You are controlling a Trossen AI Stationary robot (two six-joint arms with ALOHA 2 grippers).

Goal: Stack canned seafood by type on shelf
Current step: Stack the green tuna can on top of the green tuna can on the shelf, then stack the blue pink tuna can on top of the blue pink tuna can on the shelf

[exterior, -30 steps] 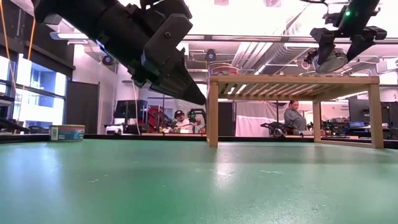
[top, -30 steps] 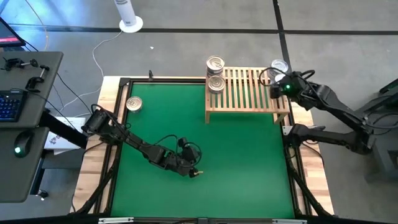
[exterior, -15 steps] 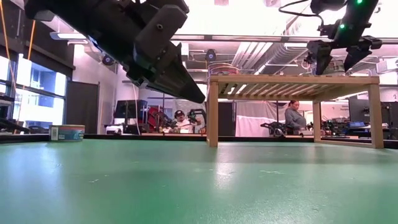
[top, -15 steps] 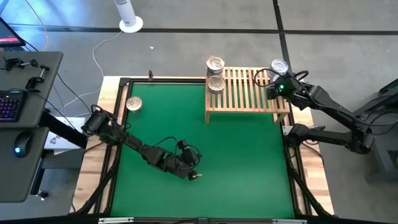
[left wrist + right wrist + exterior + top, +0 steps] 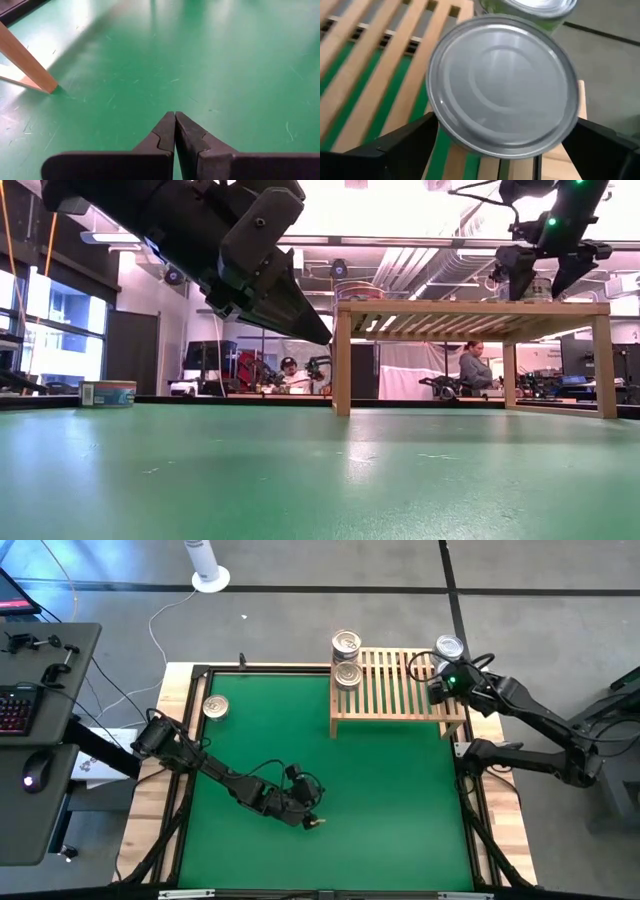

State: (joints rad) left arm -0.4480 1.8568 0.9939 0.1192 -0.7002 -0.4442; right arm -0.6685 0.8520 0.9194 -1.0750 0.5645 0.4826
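The light-wood slatted shelf (image 5: 395, 690) stands at the table's far right. My right gripper (image 5: 502, 150) is open at the shelf's right end. Its fingers stand on either side of a plain silver tin (image 5: 502, 87) that rests upright on the slats (image 5: 538, 288). Another tin (image 5: 450, 646) stands just beyond it at the far right corner. Two more tins (image 5: 346, 642) (image 5: 347, 673) stand on the shelf's left end. One tin (image 5: 215, 707) sits on the green mat at the far left. My left gripper (image 5: 318, 822) hangs shut over mid-table, holding nothing.
The green mat (image 5: 380, 800) lies bare between the shelf and the near edge. A shelf leg (image 5: 27, 65) shows in the left wrist view. Off the table's left stands a desk with a keyboard (image 5: 15, 710). People sit in the room beyond (image 5: 472, 368).
My right gripper has come down with the silver tin, which hung tilted just above the shelf's right end and now stands flat on the slats. The left arm has kept still.
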